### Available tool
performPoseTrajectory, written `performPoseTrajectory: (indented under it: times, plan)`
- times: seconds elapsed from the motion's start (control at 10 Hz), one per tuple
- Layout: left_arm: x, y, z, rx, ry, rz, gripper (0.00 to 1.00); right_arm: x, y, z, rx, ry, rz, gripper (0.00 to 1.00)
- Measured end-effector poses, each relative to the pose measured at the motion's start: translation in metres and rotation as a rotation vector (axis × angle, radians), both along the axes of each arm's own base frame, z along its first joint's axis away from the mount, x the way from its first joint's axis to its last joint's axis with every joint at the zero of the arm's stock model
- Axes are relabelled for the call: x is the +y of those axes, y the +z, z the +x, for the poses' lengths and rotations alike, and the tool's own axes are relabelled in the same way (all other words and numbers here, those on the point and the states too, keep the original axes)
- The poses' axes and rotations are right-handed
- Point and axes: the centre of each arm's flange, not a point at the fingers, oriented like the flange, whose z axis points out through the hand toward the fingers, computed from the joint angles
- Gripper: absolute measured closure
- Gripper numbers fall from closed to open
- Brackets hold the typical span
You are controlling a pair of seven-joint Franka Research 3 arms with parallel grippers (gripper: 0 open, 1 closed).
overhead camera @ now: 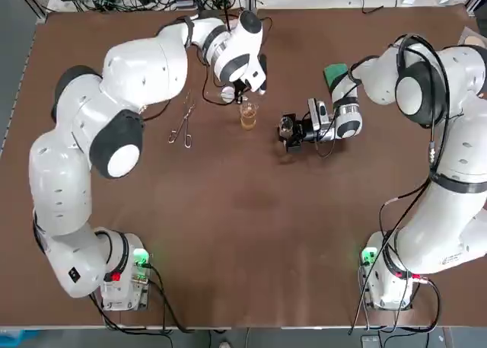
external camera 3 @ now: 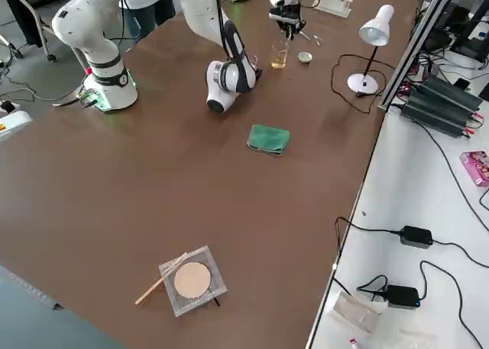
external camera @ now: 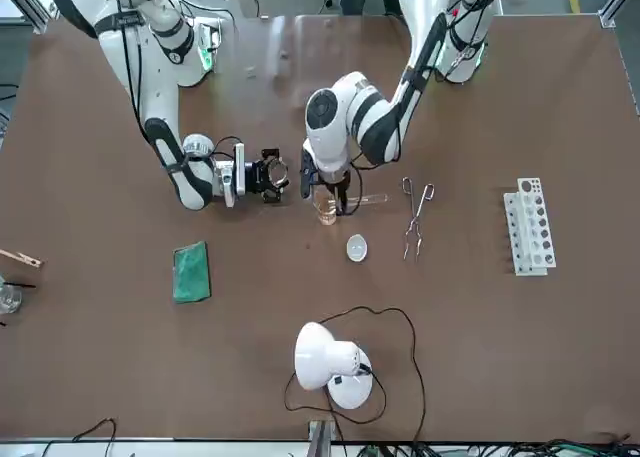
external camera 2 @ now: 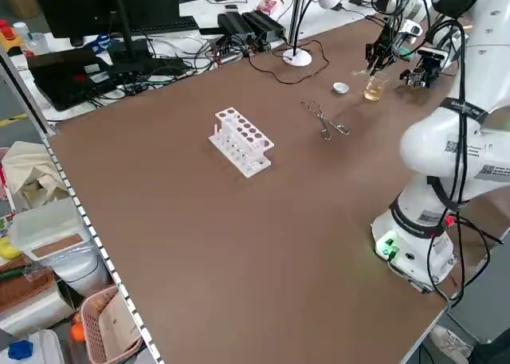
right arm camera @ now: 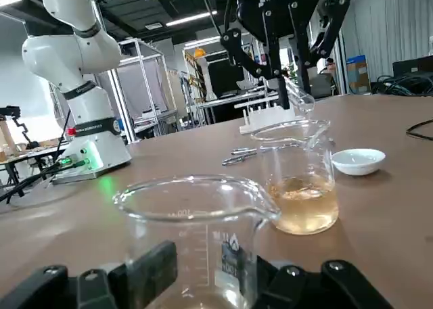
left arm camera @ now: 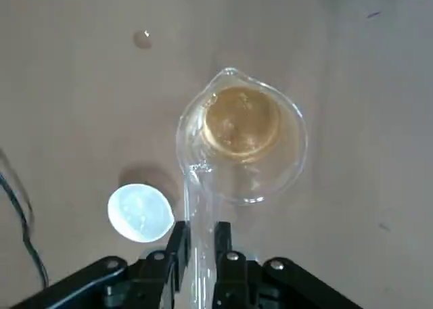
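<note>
Two beakers are in the table's far half, midway across. The small beaker (overhead camera: 248,116) holds amber liquid about a third up. The left jaws hang over it, narrowed on one glass test tube (left arm camera: 198,214) whose mouth tilts at its rim. Just beside it, the right jaws grip the larger beaker (right arm camera: 196,234); whether it holds anything cannot be told. One white dish (left arm camera: 140,212) and one pair of tongs (overhead camera: 183,126) lie near.
</note>
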Motion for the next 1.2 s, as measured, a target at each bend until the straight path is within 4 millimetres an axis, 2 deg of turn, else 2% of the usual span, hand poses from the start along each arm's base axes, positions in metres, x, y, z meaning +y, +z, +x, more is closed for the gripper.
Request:
performPoseTrajectory:
  times: [0.5,0.9,1.2]
  plan:
    - [-0.006,0.01,-0.001,-0.029,-0.023,0.08,0.79,0.0,-0.001,-0.001,0.004,0.0,0.0,0.61]
    - [-0.01,0.0,-0.006,-0.034,-0.031,0.116,0.79,0.0,-0.001,-0.001,0.005,0.001,0.002,0.61]
    - [-0.014,0.003,-0.006,-0.04,-0.023,0.143,0.79,0.0,-0.001,-0.001,0.005,0.001,0.004,0.61]
